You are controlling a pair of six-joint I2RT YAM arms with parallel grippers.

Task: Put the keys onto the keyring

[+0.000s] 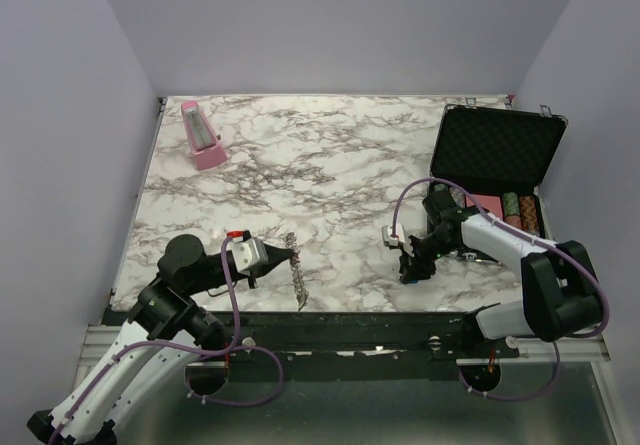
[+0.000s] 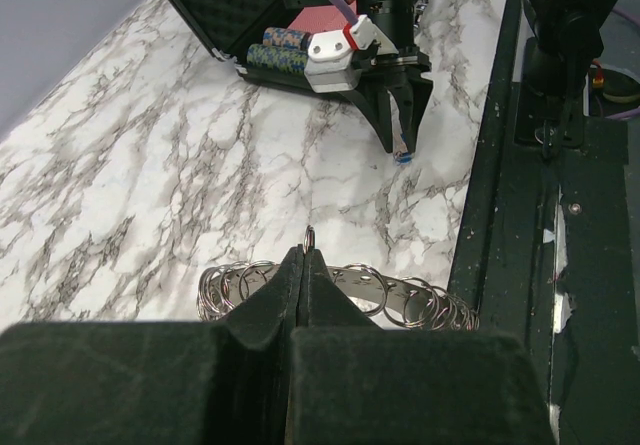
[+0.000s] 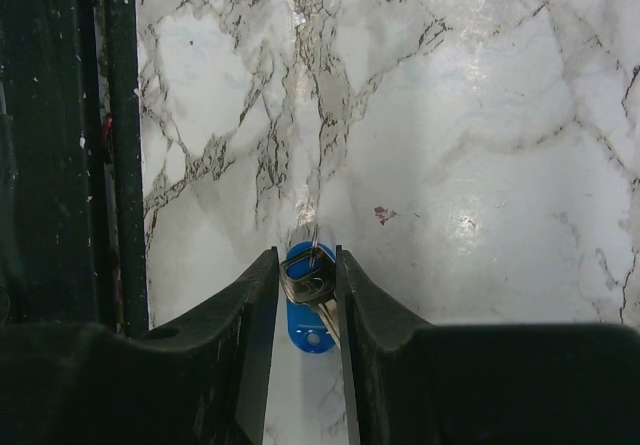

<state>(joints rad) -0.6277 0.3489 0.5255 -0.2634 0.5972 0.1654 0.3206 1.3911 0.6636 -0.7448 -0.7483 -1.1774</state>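
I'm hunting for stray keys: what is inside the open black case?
Stacked striped round chips and a pink-red block lie in the open black case. The right arm hides its near-left corner.

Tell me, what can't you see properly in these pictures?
Left wrist view: the left end effector covers the middle of the keyring.
Right wrist view: whether the right end effector pinches the blue key.
Top view: that key is too small to spot.
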